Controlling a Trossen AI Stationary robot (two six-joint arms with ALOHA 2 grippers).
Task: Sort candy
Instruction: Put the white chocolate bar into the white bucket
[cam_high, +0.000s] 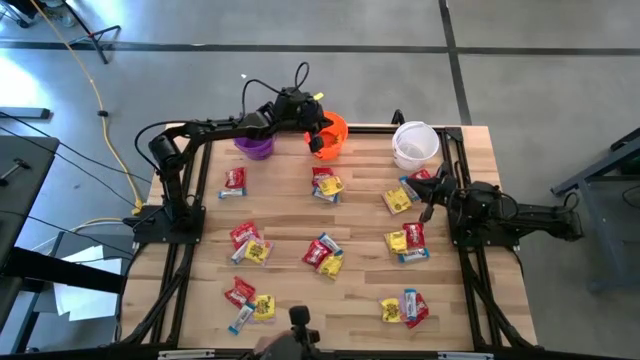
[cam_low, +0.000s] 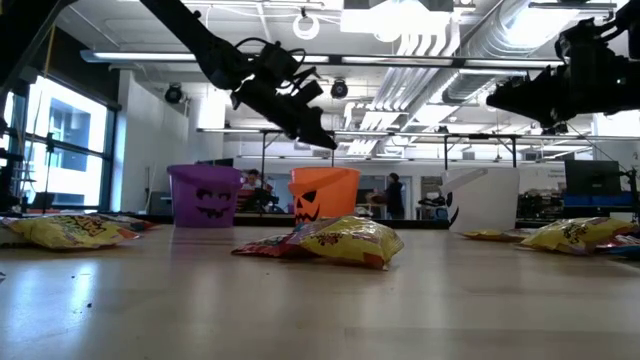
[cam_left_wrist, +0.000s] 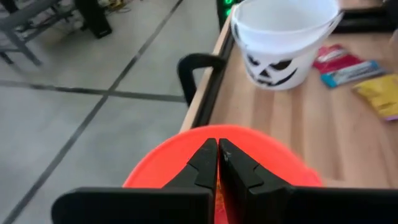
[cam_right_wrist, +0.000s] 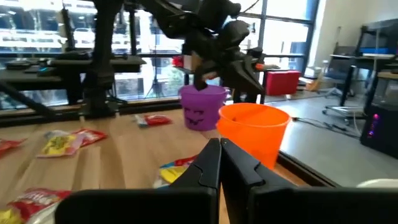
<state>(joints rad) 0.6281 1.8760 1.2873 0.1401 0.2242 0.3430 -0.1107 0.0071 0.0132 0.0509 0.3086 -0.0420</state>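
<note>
With its fingers clenched empty, the left gripper (cam_high: 321, 143) hangs over the orange bucket (cam_high: 333, 128) at the bench's far edge, so the drop looks done; next calls for reaching the candy (cam_high: 327, 184) scattered mid-bench, while the right gripper (cam_high: 428, 208), also clenched, waits near the right edge.

Can't see inside the orange bucket (cam_left_wrist: 267, 158), the left gripper (cam_left_wrist: 217, 163) blocks most of it. White bucket (cam_left_wrist: 283, 43) gets clipped at 12 o'clock. Candy wrappers (cam_high: 325, 185) are way too small to read from overhead.

Three buckets (cam_high: 331, 136) line the table's (cam_high: 290, 220) far edge; candy (cam_high: 326, 254) scattered nearer.
</note>
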